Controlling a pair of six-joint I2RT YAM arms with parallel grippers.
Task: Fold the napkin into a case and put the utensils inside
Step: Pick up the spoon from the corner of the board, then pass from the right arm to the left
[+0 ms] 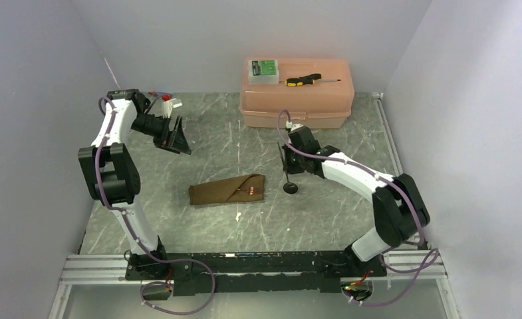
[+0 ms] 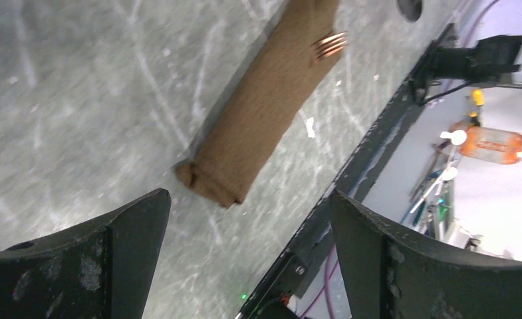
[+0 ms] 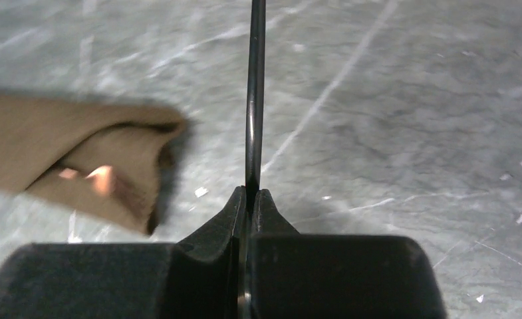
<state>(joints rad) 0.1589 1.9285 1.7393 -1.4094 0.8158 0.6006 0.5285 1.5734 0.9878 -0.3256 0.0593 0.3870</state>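
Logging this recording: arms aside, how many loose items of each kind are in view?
Cloth case: 1
Utensils: 2 (copper fork in the case, black utensil in the right gripper)
Boxes: 2 (pink box, small green box)
Screwdriver: 1
Unclear red-and-white item: 1
Total: 7

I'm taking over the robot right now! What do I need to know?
Left gripper: open, empty, raised over the left back of the table.
Right gripper: shut on a thin black utensil, which is held crosswise just right of the case, rounded end toward the front of the table.
Case: folded, lying mid-table; copper tines show at its right end.
Done: the fold, and apparently one utensil in.
Left: slide the black utensil into the case.
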